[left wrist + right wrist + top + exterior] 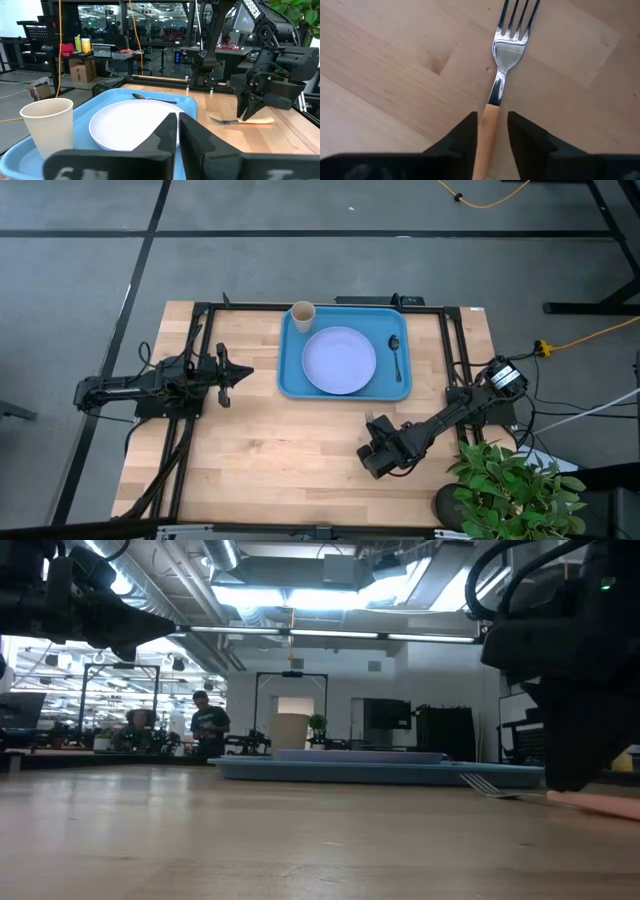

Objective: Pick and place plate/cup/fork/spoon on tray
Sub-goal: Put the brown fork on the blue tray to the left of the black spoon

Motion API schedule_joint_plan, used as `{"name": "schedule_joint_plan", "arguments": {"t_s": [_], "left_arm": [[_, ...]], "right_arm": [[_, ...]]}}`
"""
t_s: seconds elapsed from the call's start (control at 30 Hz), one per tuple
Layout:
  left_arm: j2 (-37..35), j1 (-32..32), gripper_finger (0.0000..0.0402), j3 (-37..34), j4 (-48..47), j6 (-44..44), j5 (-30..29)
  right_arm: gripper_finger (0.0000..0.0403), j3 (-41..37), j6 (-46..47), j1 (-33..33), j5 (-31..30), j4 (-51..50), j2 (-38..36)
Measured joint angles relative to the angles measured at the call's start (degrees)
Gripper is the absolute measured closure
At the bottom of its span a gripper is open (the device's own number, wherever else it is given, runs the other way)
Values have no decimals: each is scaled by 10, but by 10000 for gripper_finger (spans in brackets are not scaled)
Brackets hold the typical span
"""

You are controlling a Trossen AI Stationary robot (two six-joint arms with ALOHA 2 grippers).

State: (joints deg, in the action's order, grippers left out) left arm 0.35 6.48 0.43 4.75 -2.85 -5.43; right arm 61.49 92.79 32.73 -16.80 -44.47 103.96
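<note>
Pale wooden planks form the tabletop (pixel 290 450) of a workshop bench, where a large bright blue rectangular tray (pixel 288 370) with rounded corners and a raised rim sits toward the far edge between two dark robot arms. On the tray rests a round, flat, pale lavender-blue plate (pixel 339 360), with a small tan paper-like cup (pixel 302 314) standing upright at the tray's far left corner and a small dark spoon (pixel 396 356) lying along its right side, beside the plate. Off the tray, on the bare wood near the table's right front, lies a small fork (pixel 501 65) with a silver metal head and an orange handle, its tines pointing toward the tray. Directly above it, the right gripper (pixel 492 135) is lowered to the table with its two fingers parted, one on each side of the orange handle, not closed on it. Left of the tray, the left gripper (pixel 178 131) hangs above the wood, aimed at the plate, its fingers drawn nearly together and holding nothing. Beyond the table, a person (pixel 208 728) stands in the brightly lit room.
</note>
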Motion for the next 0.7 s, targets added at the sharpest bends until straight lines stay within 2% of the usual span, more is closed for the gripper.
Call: {"name": "schedule_joint_plan", "arguments": {"t_s": [0.2, 0.4, 0.6, 0.7], "left_arm": [[0, 0, 399, 0, 0, 0, 0], [0, 0, 398, 0, 0, 0, 0], [0, 0, 385, 0, 0, 0, 0], [0, 0, 379, 0, 0, 0, 0]], "right_arm": [[273, 0, 5, -1, 11, -1, 3], [272, 3, 13, -15, 39, -1, 34], [273, 5, -16, -19, 38, -2, 37], [287, 7, -23, -19, 37, -3, 37]]}}
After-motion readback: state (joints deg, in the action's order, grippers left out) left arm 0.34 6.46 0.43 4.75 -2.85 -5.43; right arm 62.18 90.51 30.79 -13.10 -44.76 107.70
